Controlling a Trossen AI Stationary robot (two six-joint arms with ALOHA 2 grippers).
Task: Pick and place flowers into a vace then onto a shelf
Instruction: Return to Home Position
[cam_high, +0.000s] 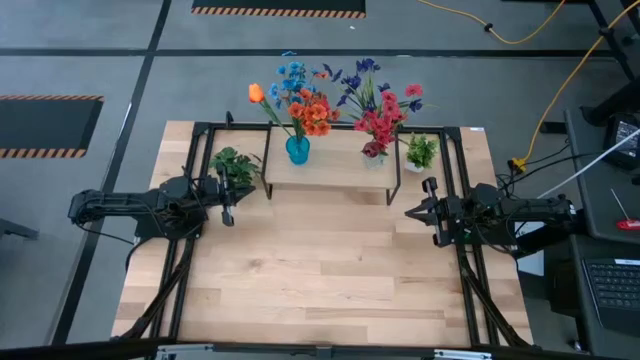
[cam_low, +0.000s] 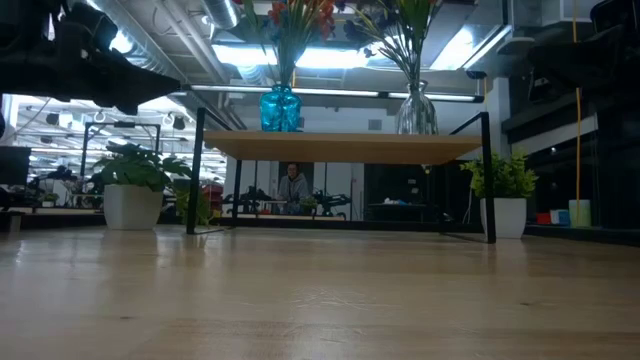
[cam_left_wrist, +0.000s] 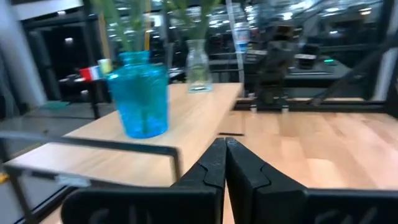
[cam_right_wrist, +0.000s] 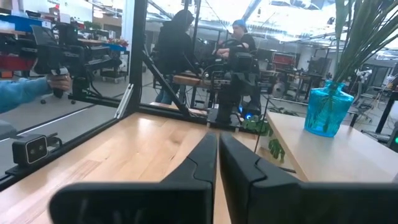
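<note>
High view: the shelf (cam_high: 330, 168) stands at the table's far middle. It carries the blue vase (cam_high: 297, 150) on its left and the transparent vase (cam_high: 374, 152) on its right, with flowers (cam_high: 305, 100) upright in both. Each arm lies toward its own side of the table, probably to stay clear of the blooms.

Low view: both vases sit squarely on the board.

Left wrist view: the left gripper (cam_left_wrist: 225, 146) is closed and empty, near the shelf's left end.

Right wrist view: the right gripper (cam_right_wrist: 217, 137) is likewise closed on nothing.
</note>
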